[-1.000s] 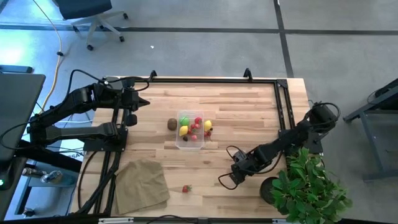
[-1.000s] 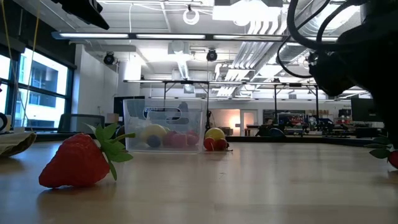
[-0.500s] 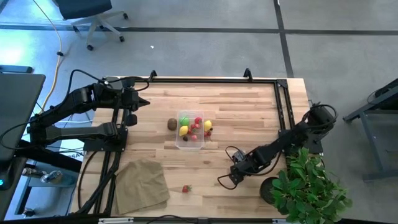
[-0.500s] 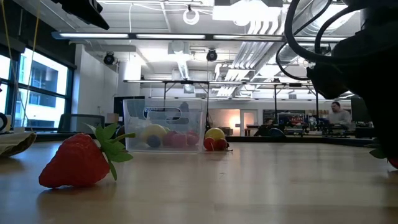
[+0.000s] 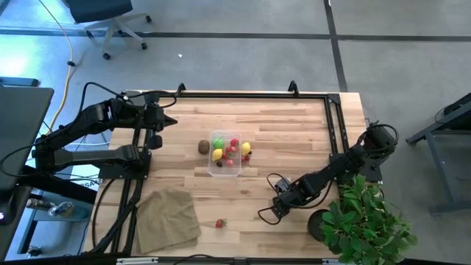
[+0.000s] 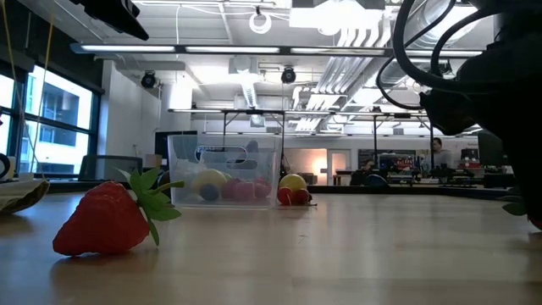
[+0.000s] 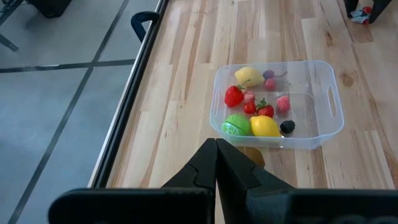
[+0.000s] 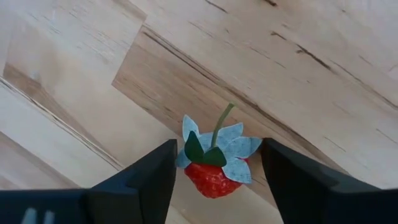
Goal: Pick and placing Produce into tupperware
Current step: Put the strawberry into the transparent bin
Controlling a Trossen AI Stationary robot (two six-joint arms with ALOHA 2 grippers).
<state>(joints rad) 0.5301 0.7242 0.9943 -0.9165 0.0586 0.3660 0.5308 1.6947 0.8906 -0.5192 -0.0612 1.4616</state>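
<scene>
Where pale grained planks (image 8: 298, 68) meet, glossy red strawberry (image 8: 214, 176), papery leaves.

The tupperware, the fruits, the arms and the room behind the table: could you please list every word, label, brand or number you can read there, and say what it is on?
No readable text in any view.
Tupperware: clear plastic, no label showing.
Strawberry between the open right gripper fingers: no marking.
Left gripper, shut: plain dark, no lettering showing.
Room behind the table in the low view: any signs there are too small to read.
</scene>
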